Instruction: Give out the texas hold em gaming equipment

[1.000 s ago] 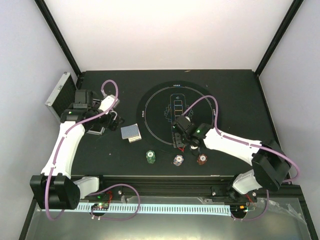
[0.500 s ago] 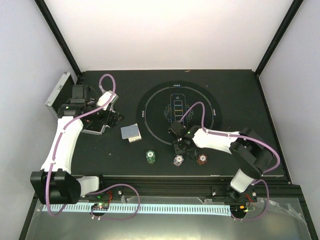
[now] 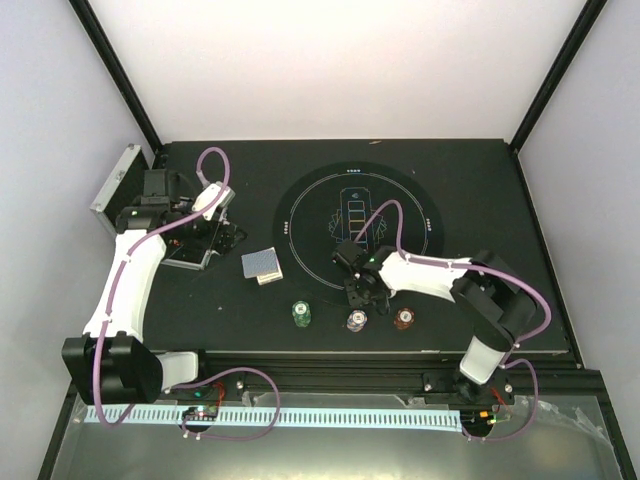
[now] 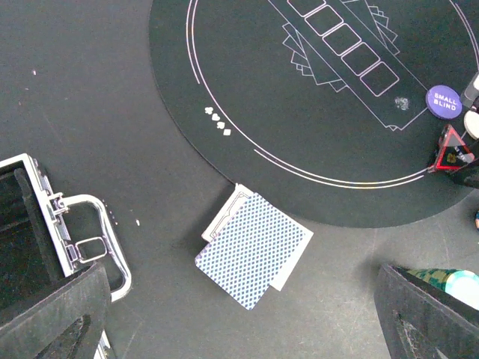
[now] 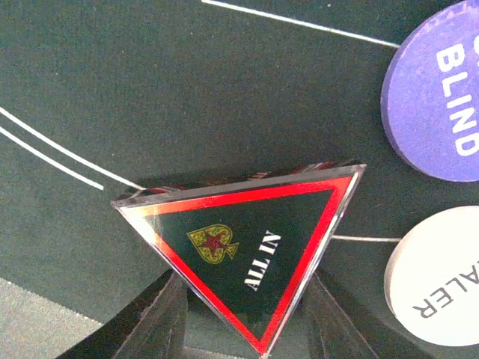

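Observation:
My right gripper (image 5: 245,292) is shut on the red "ALL IN" triangle marker (image 5: 247,239) and holds it tilted over the near edge of the mat, beside the purple small-blind button (image 5: 441,97) and the white dealer button (image 5: 438,280). In the top view the right gripper (image 3: 358,288) is just behind the purple chip stack (image 3: 357,320), with green (image 3: 301,314) and red-brown (image 3: 405,318) stacks either side. The grey-blue-backed cards (image 4: 254,247) lie left of the mat. My left gripper (image 4: 239,329) is open and empty above them, near the case.
The silver studded case (image 3: 120,190) stands at the far left, and its handle and latch (image 4: 90,239) show in the left wrist view. The round black mat (image 3: 310,215) fills the table's middle. The table's front edge is close in front of the chips.
My right gripper has moved left and a little nearer along the mat's near edge with the triangle marker. The left wrist has shifted slightly towards the case.

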